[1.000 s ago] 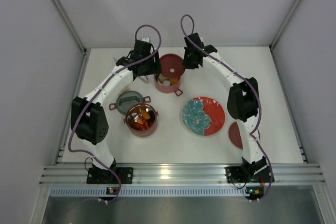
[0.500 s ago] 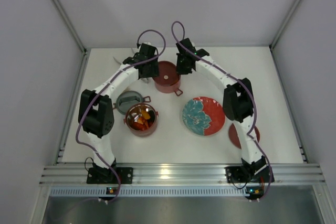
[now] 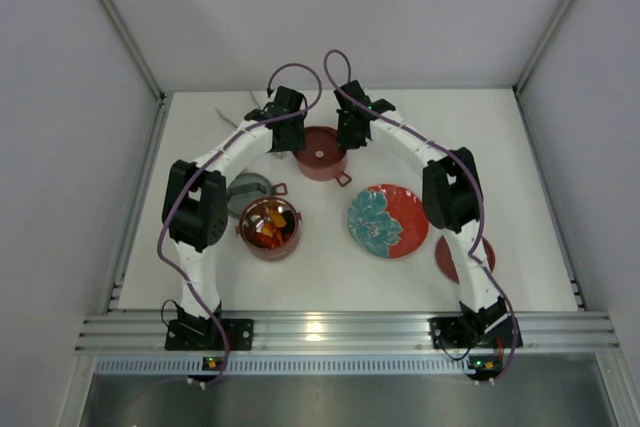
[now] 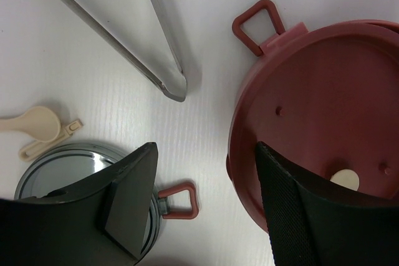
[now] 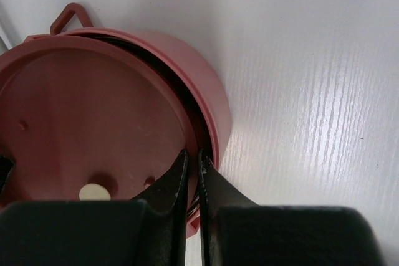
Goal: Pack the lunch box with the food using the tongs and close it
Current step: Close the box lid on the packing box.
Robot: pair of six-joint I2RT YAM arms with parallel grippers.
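Maroon lid (image 4: 324, 110) atop pink pot (image 5: 209, 98), steel tongs (image 4: 171, 84) beside

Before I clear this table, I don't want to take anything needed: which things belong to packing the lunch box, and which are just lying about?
For the job: far pink pot, maroon lid on it, near pink pot, food inside it, tongs, spare maroon lid, grey round lid.
Lying about: flowered red plate, beige spoon.
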